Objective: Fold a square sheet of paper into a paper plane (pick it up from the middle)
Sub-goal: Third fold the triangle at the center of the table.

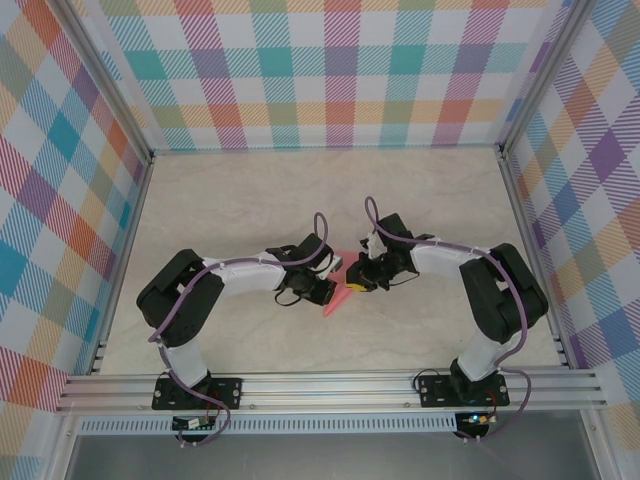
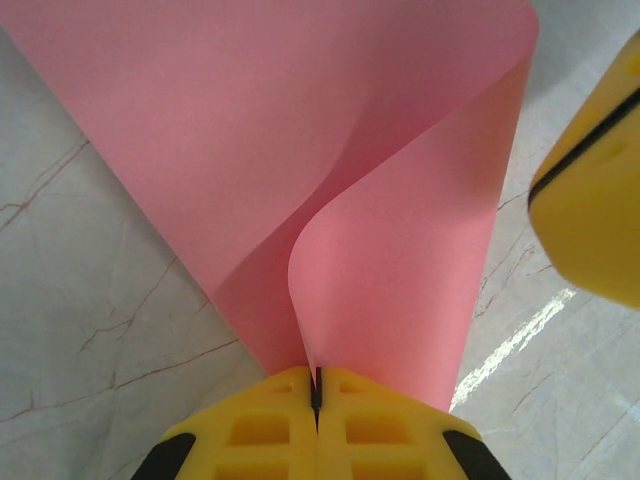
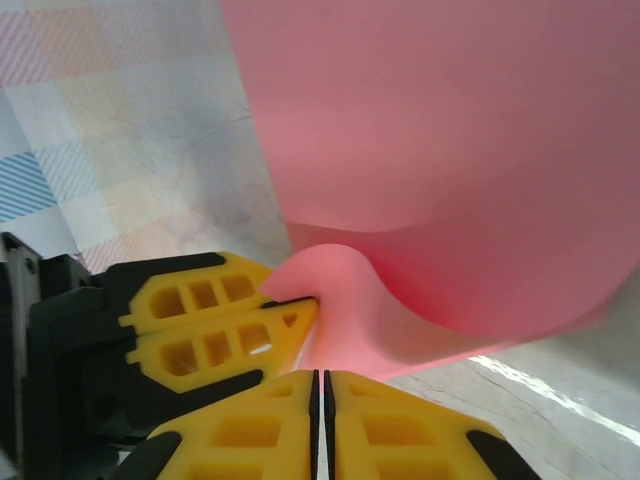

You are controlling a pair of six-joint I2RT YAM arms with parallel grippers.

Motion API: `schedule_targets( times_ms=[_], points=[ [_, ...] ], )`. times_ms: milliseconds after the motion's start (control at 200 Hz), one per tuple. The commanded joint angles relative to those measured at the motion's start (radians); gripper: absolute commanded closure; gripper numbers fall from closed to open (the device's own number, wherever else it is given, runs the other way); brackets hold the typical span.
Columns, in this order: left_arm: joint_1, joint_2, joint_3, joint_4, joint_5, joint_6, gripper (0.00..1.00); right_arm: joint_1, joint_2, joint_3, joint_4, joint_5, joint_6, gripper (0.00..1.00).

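The left gripper (image 2: 316,395) has its jaws pressed together on the square sheet of paper (image 2: 300,130). It pinches the sheet at a place where the paper bends in a soft curl, not in a sharp crease. From these jaws the salmon-pink sheet goes straight forward and opens wide like a fan. Whether its far part rests on the table (image 2: 90,300) or hangs just above it cannot be told. The right gripper (image 3: 322,395) has its jaws together too, with a thin dark slit between them. The curled lower edge of the sheet comes down just ahead of its fingertips, but it is not clear whether any paper is caught in the slit. The fingers (image 3: 200,310) of the left gripper stand just ahead of the right gripper and to its left, very near, and they hold a small lobe of the paper. From above, the two grippers face each other with the sheet between them. There the sheet looks like a narrow pointed shape, and its long axis runs from the grippers toward the arm bases. The sheet thus lies directly in front of both grippers, and the left one holds it for sure. The coming move probably depends on the right gripper taking the loose edge beside that grip, so that the curl can be pressed into a crease.
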Motion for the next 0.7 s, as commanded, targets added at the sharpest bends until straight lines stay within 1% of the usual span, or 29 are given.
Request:
schedule_targets(
  times_ms=[0,250,510,700],
  points=[
    [0.013,0.036,0.011,-0.033,0.005,0.021,0.96,0.021,0.007,0.008,0.067,-0.042,0.034,0.88],
    [0.011,0.032,0.009,-0.037,0.001,0.023,0.96,0.033,0.061,0.039,0.059,-0.023,0.034,0.88],
    [0.012,0.037,0.013,-0.041,-0.001,0.026,0.96,0.033,0.122,0.03,0.07,0.005,0.021,0.88],
    [0.011,0.035,0.014,-0.046,-0.007,0.029,0.96,0.033,0.118,0.015,0.059,0.026,0.016,0.87]
  ],
)
